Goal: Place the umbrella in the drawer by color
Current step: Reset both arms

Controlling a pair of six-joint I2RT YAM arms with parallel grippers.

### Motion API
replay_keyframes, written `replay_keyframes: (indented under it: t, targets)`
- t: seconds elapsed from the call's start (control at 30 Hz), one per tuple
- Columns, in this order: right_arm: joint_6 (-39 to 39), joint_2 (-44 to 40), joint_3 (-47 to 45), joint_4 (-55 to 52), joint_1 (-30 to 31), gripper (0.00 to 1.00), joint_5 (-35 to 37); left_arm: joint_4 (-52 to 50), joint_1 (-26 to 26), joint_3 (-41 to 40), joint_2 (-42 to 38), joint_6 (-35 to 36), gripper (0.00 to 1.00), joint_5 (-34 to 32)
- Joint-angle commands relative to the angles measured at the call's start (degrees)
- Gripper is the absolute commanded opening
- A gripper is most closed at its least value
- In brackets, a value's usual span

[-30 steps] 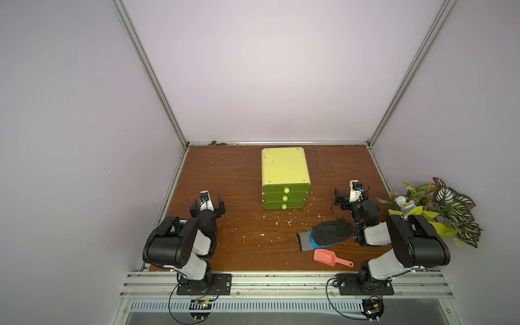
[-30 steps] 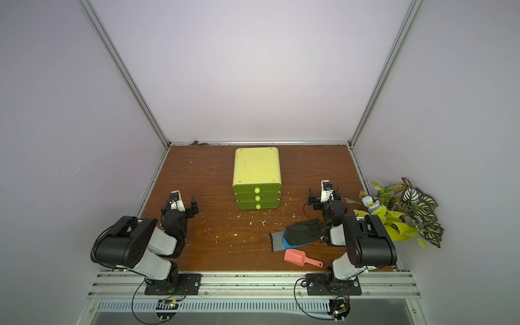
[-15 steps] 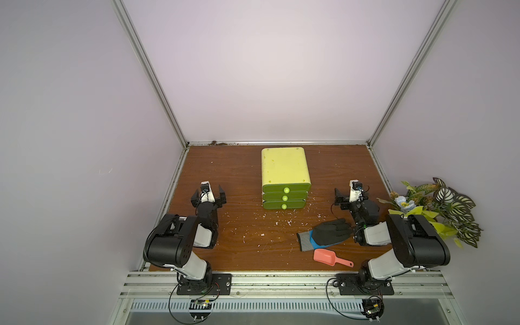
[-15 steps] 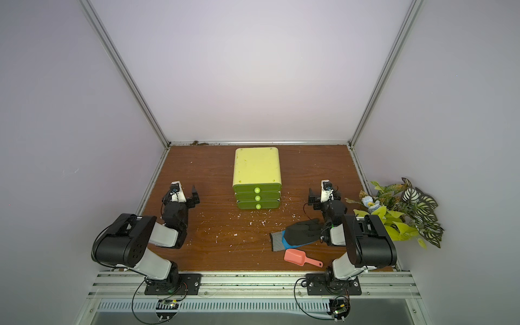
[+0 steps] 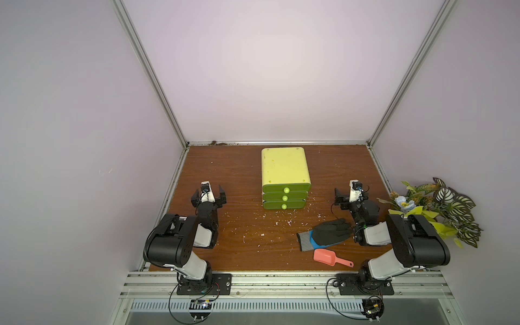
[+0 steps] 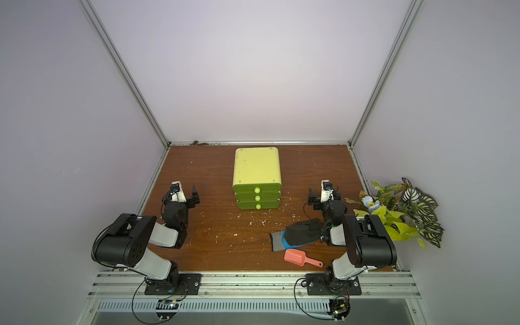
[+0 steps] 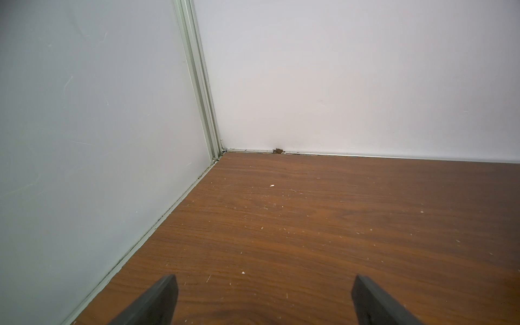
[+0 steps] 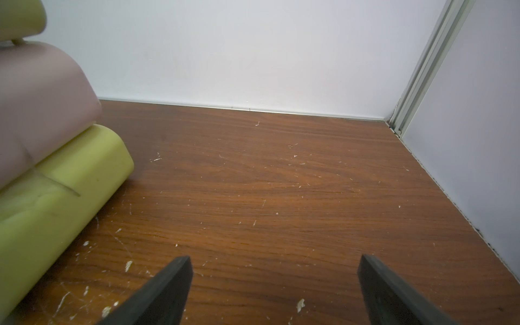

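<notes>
No umbrella shows in any view. The yellow-green drawer unit (image 5: 284, 168) (image 6: 256, 168) stands at the middle back of the table, its three drawers (image 5: 286, 198) shut, each with a round knob. In the right wrist view its side (image 8: 56, 183) fills one edge. My left gripper (image 5: 208, 195) (image 6: 183, 194) (image 7: 264, 281) hangs open and empty low over the table to the left of the unit, facing the back left corner. My right gripper (image 5: 351, 194) (image 6: 323, 194) (image 8: 275, 259) is open and empty to the right of the unit.
A black, blue and grey glove (image 5: 327, 232) lies at the front right against the right arm. A pink scoop (image 5: 326, 256) lies in front of it. A leafy plant (image 5: 439, 208) stands past the right edge. White crumbs (image 5: 281, 222) dot the wooden table.
My left gripper has moved a little toward the back and turned to face the back wall. The right arm and all the objects have stayed still.
</notes>
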Motion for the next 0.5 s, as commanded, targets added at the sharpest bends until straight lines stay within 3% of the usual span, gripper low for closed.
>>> replay_keyframes:
  t: [0.0, 0.47]
  targets:
    - [0.83, 0.01, 1.12, 1.08, 0.21, 0.99, -0.34, 0.11, 0.15, 0.44, 0.13, 0.5, 1.0, 0.7]
    - [0.4, -0.05, 1.31, 0.64, 1.09, 0.99, 1.7, 0.14, 0.17, 0.37, 0.2, 0.55, 1.0, 0.7]
